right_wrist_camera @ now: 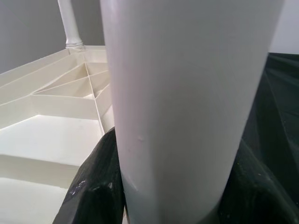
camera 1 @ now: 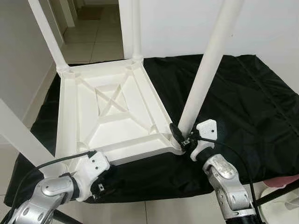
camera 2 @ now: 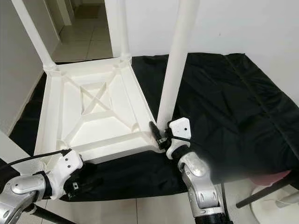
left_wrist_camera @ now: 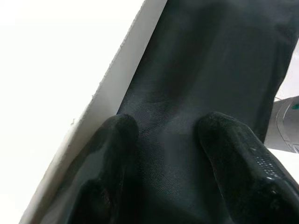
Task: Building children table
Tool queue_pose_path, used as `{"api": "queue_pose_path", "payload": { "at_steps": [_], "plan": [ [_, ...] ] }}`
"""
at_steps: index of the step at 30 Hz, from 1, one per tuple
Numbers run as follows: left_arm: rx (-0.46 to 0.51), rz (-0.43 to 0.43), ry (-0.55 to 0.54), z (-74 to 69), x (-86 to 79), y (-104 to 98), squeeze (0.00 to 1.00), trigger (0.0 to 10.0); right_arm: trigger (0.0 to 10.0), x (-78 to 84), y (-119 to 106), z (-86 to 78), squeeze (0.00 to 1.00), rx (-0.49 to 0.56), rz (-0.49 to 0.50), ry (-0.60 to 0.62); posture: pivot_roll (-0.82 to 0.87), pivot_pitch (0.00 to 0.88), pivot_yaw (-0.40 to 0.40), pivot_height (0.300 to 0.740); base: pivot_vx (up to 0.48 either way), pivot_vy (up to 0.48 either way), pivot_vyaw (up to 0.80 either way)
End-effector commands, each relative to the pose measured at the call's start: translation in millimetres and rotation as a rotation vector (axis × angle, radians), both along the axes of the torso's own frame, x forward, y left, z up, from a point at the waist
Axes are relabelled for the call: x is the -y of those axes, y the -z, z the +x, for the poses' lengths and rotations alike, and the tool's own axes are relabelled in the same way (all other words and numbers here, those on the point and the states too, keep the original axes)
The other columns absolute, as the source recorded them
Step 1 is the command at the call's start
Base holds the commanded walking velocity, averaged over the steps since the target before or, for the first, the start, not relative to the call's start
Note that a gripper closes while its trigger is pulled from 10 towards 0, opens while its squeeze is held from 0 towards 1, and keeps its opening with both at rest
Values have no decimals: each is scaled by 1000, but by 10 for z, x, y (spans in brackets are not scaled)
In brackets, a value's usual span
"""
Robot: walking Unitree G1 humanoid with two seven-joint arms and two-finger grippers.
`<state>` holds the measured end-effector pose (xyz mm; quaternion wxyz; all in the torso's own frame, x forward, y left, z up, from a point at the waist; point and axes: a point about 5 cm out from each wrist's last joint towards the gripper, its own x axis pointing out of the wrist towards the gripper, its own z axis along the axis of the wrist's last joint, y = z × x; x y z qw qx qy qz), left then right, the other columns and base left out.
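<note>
A white plastic children's table (camera 1: 112,112) lies upside down on a black cloth (camera 1: 243,102). Its legs stand upward at the corners. My right gripper (camera 1: 183,134) is shut on the base of the near-right leg (camera 1: 205,70), just above its socket. In the right wrist view that leg (right_wrist_camera: 187,93) sits between the two black fingers (right_wrist_camera: 93,186). My left gripper (camera 1: 103,184) is low at the table's near edge, by the near-left corner. In the left wrist view its fingers (left_wrist_camera: 233,158) are open over the cloth (left_wrist_camera: 196,60), with the white table edge (left_wrist_camera: 117,88) beside one finger.
The near-left leg (camera 1: 21,135) rises close to my left arm. Two far legs (camera 1: 46,32) stand at the back. A tiled floor and hallway (camera 1: 93,42) lie beyond, with walls on both sides. A white object and a dark rod (camera 1: 280,193) sit at the bottom right.
</note>
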<state>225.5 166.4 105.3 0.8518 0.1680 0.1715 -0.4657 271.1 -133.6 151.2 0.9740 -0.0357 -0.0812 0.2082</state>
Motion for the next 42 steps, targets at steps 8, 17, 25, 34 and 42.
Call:
{"api": "queue_pose_path", "payload": {
  "at_steps": [8,17,25,34,42],
  "plan": [
    [25,32,-67,111,-112,-4,0,10000,10000,88,91,-144,0,-30,-50,102,-63,62,33,740,0,0,0],
    [30,37,-58,144,-119,-18,0,10000,10000,160,92,-221,0,-39,-34,162,-69,64,45,740,0,0,0],
    [54,26,-46,232,-52,-54,0,10000,10000,290,63,-149,0,-30,-29,250,-77,62,54,740,0,0,0],
    [105,-19,-42,318,67,-142,0,10000,10000,340,61,-50,0,-27,-18,300,-70,60,55,740,0,0,0],
    [58,-73,-38,272,60,-149,1000,10000,10000,351,79,-40,1000,-24,20,316,-64,59,54,740,0,0,0]
  ]
}}
